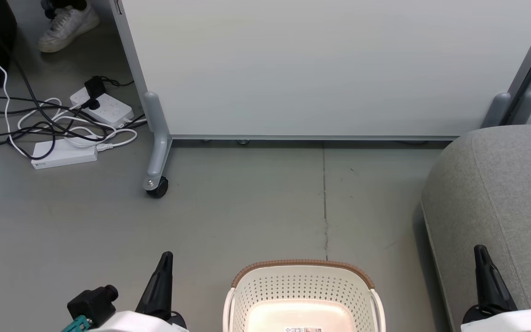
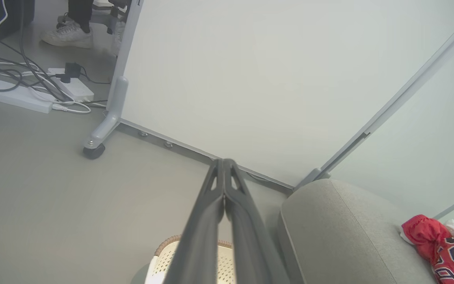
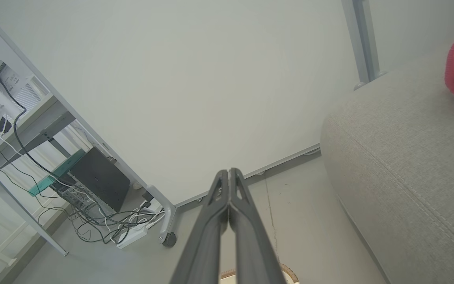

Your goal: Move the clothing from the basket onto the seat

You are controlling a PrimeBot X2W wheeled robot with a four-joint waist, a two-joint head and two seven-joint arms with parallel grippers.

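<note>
Nearest in the head view, the basket (image 1: 302, 286) is seen bare where shown, its near half cut off; the left gripper (image 1: 167, 259) and right gripper (image 1: 480, 252) are parked either side, both pressed shut on nothing, presumably because nothing is left to lift. From the left wrist, the clothing (image 2: 445, 248) is found on the seat (image 2: 341, 225), far right, partly cropped. From the right wrist, the clothing is clipped by the frame edge, shape not made out.

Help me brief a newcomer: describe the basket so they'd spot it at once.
Start at the big pale wheeled panel. On the floor before it, left of the grey seat, stands the basket. It alone is cream plastic with perforated walls and a brown rim.
</note>
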